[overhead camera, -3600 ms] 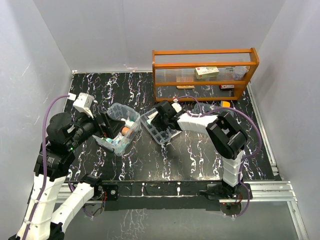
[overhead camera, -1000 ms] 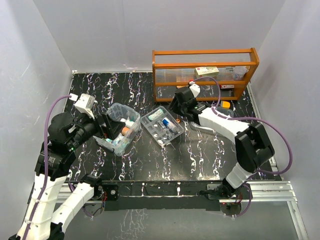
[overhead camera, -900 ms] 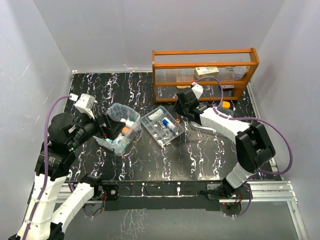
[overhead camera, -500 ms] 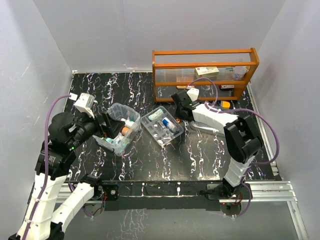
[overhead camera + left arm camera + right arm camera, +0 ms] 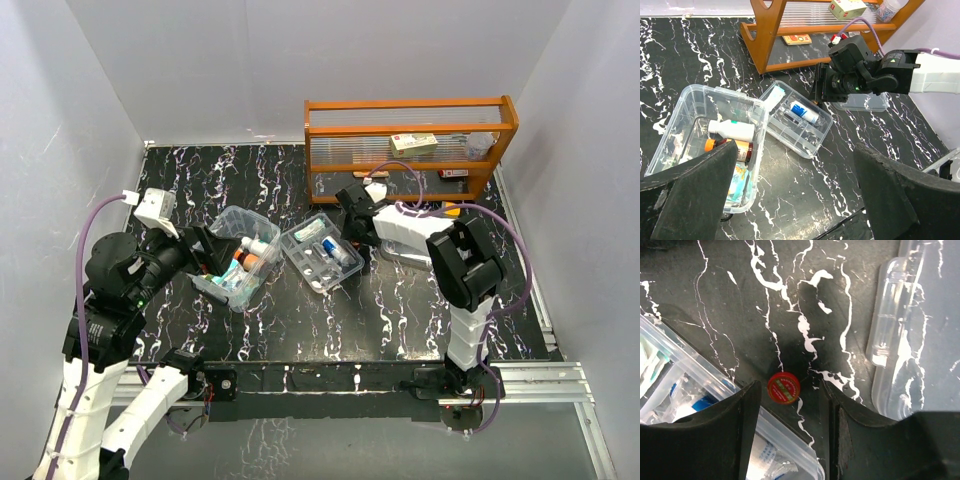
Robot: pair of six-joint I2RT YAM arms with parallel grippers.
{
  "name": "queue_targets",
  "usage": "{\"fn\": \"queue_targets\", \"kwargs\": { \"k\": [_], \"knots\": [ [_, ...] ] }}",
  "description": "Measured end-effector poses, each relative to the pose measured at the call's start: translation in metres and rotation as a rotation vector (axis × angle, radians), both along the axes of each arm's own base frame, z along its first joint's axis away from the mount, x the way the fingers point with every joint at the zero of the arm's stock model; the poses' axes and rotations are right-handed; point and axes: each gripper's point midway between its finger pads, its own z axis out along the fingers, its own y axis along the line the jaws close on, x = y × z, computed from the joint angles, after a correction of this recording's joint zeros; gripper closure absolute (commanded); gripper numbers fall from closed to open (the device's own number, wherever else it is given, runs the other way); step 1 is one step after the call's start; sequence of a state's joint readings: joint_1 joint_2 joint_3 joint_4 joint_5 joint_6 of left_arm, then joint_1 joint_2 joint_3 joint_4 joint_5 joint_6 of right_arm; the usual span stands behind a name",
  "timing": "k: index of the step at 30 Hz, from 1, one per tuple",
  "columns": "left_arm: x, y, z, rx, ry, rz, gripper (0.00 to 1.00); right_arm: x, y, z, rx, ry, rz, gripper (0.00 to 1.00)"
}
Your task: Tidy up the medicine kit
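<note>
The clear kit box lies open at centre left, also in the left wrist view, holding a white bottle, a brown bottle and a teal packet. The divided insert tray lies beside it with a blue-and-white tube. The clear lid lies right of the tray. My right gripper is open and low over the table, its jaws either side of a small red round cap at the tray's edge. My left gripper is open and empty, above the table near the box.
The orange wooden rack stands at the back right with a small carton and a clear bottle on its shelf. A small orange object lies in front of it. Grey walls close in both sides.
My right gripper let go of the tray, swung toward the rack, then came back down to the tray's far right corner. My left arm has drawn back a little from the box.
</note>
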State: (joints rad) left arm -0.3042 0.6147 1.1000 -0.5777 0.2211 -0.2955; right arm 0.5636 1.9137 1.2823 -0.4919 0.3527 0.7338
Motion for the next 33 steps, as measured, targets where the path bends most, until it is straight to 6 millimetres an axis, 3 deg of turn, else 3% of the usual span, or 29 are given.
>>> {"fn": "queue_targets", "kwargs": {
  "k": [6,19,27,30,33],
  "knots": [
    [0.001,0.001,0.0,0.001,0.0,0.006,0.01,0.002,0.006,-0.007,0.0,0.014,0.015,0.53],
    [0.001,0.002,-0.001,0.003,0.002,0.011,0.01,0.003,0.002,-0.009,-0.061,0.008,0.026,0.76],
    [0.001,0.001,-0.001,0.001,0.004,0.011,0.01,0.004,-0.002,-0.008,-0.084,0.001,0.018,0.78],
    [0.002,0.001,0.001,-0.007,0.002,0.013,0.01,0.001,-0.004,-0.001,-0.084,-0.007,0.021,0.78],
    [0.003,0.0,0.004,-0.022,-0.004,0.017,0.01,-0.001,-0.005,0.02,-0.063,-0.043,0.029,0.78]
  ]
}}
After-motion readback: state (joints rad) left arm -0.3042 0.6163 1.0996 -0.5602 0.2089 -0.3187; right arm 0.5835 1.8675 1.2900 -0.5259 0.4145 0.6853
